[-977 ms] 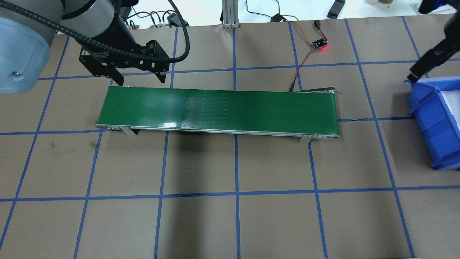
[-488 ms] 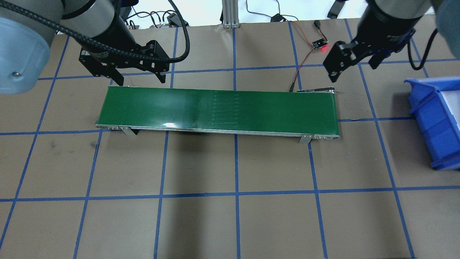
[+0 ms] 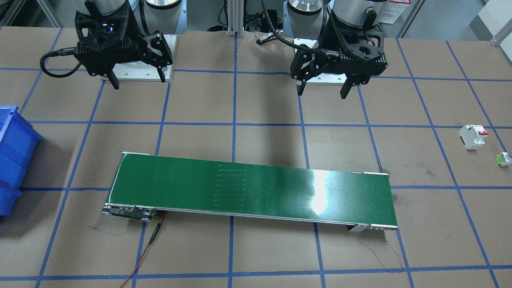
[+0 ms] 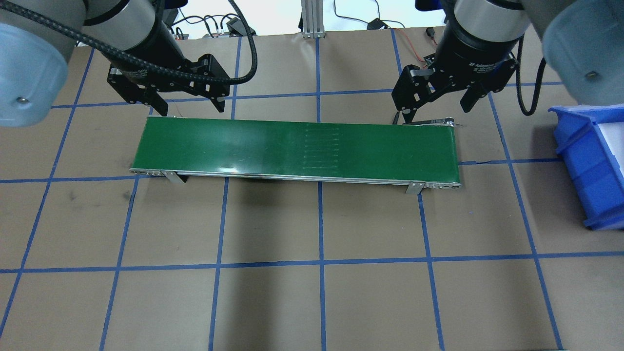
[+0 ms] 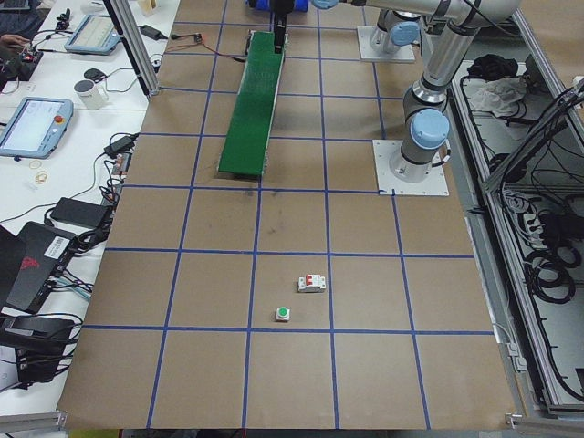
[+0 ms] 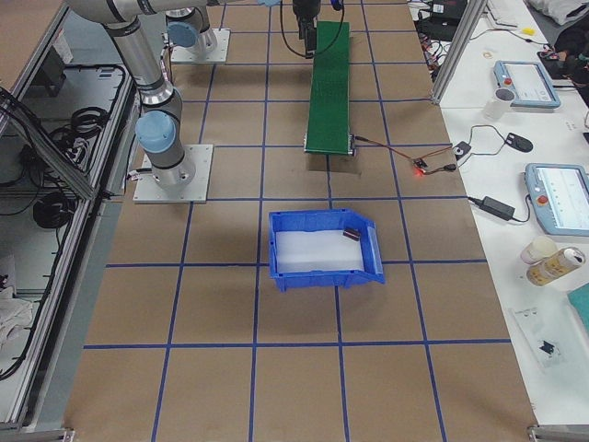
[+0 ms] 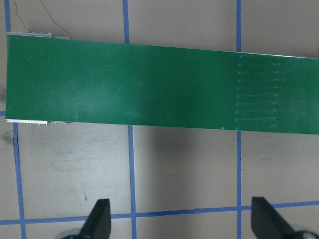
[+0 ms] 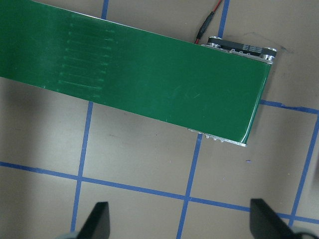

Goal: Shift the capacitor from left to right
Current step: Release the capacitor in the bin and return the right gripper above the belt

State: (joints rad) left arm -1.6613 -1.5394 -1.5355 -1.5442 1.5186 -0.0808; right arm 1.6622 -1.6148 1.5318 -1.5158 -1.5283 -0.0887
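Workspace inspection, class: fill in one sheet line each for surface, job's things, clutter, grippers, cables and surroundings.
Surface: brown paper table with blue tape grid; green conveyor belt, bare.
Job's things: small dark piece, probably the capacitor, lies in the blue bin.
Clutter: white breaker and green-and-white part at the robot's left end.
Grippers: left gripper and right gripper open, empty.
Cables: red wire at the belt's right end.
Surroundings: side bench with tablets.

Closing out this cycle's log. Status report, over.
Both open and empty: left gripper, right gripper, hovering beside the conveyor. Small dark piece, apparently the capacitor, lies in the blue bin. No obstruction seen.
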